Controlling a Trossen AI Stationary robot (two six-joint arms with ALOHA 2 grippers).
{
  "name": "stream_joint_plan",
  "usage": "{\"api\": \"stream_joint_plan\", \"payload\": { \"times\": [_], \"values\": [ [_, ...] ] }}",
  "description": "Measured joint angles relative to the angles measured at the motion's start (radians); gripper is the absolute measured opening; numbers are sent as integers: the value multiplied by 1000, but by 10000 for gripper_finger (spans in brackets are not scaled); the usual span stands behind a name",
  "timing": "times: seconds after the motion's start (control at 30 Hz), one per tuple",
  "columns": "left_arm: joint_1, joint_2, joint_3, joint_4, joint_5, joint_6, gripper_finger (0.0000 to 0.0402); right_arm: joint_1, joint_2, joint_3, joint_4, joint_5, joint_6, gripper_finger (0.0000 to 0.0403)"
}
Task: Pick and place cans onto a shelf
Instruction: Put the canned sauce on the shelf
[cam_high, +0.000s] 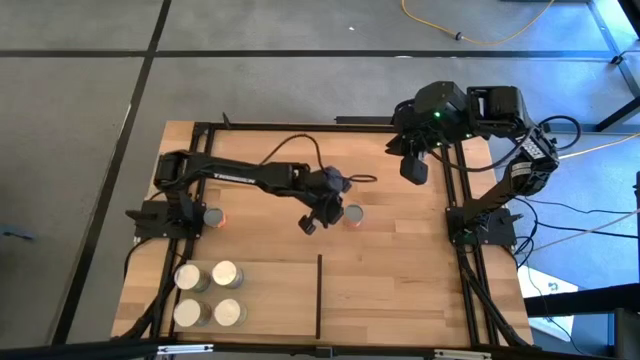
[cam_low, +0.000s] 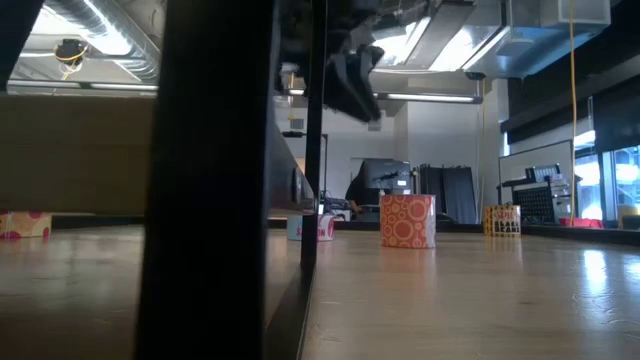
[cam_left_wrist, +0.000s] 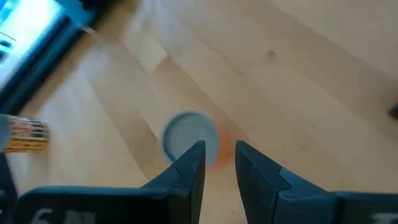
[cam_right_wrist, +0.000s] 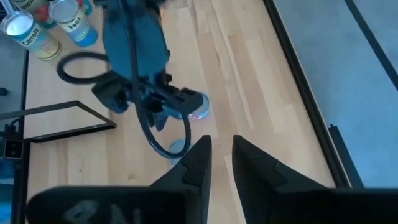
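Four cans (cam_high: 208, 293) stand clustered on the shelf (cam_high: 270, 300) at your near left, and a fifth can (cam_high: 211, 217) sits by the left arm's base. Mid-worktop (cam_high: 390, 245), your left gripper (cam_high: 318, 218) hovers just beside a silver-topped can (cam_high: 353, 214) with an orange-red label, its fingers (cam_left_wrist: 189, 168) spread a little and holding nothing. At the far right, the right gripper (cam_high: 413, 168) hangs above the worktop, fingers narrowly apart and empty.

2 dark, near-black arms are seen. On the left arm (cam_high: 245, 175), white lettering is carried along the long link, and a black cable is looped beside the wrist. A green light is shown on the right arm (cam_high: 440, 108).
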Motion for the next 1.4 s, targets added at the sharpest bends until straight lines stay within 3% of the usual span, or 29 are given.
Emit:
{"api": "stream_joint_plan", "payload": {
  "times": [0.43, 1.2, 1.4],
  "values": [
    [-9, 133, 0, 127, -53, 71, 80, 0, 0, 0, 0, 0, -27, 67],
    [-8, 235, 1, 173, -82, 22, 80, 0, 0, 0, 2, -1, -53, 67],
    [-18, 252, 2, 190, -152, -12, 80, 0, 1, 0, 2, -1, -51, 67]
  ]
}}
